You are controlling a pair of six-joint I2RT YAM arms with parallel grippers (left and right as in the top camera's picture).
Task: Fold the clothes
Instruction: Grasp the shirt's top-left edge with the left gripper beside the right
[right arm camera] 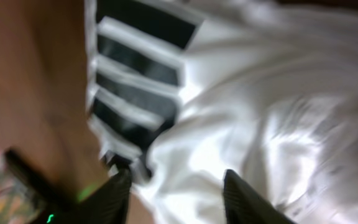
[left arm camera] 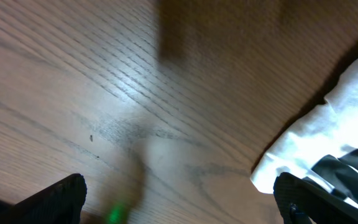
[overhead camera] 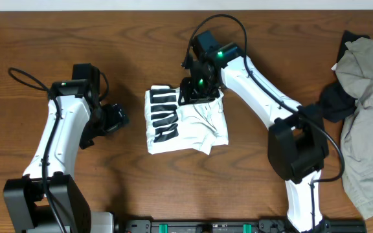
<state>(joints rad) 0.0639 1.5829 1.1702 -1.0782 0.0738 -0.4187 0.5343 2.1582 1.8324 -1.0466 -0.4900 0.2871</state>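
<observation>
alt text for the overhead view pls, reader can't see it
A folded white T-shirt with black lettering lies mid-table, with the right gripper above its far edge. The left gripper, open, is off the cloth to its left. A heap of grey clothes lies at the right edge of the wooden table.

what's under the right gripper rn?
The folded white T-shirt, near its far edge beside the black lettering. The right gripper is above cloth; the table beneath is covered.

wrinkly white cotton T-shirt (overhead camera: 199, 129): white, black block stripes beside right gripper (right arm camera: 176, 180) jaws | wooden table (overhead camera: 141, 39): brown grain between left gripper (left arm camera: 179, 199) jaws | crumpled cloth heap (overhead camera: 368, 97): grey-beige
</observation>
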